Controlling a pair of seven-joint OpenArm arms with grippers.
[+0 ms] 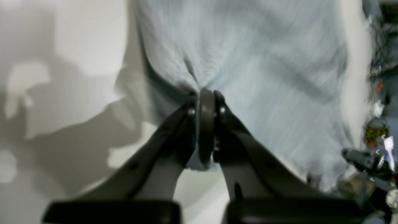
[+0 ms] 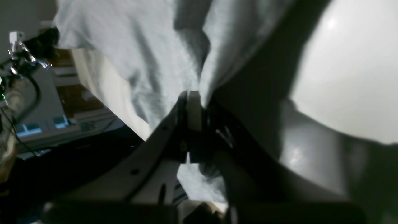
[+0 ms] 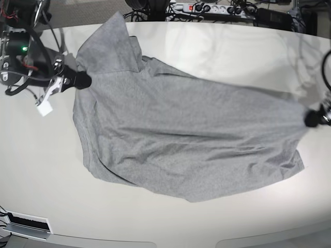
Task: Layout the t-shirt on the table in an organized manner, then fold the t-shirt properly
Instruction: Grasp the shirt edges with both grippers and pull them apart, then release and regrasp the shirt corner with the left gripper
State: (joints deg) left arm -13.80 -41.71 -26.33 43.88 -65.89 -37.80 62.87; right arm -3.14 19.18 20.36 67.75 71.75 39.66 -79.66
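You have the t-shirt (image 3: pixel 181 144) stretched between both arms over the table (image 3: pixel 41 175), plain grey side up, its lower body sagging onto the tabletop toward the near edge. Your left gripper (image 1: pixel 206 99) is pressed together, pinching a puckered fold of the shirt's edge at the shirt's right end in the base view. Your right gripper (image 2: pixel 192 99) is likewise clamped on cloth at the shirt's left end, beside a bunched flap that rises toward the far edge. To do this spreading step well, you should probably draw both pinches apart evenly, keep them level, and lower the shirt flat so its wrinkles pull out before you let go.
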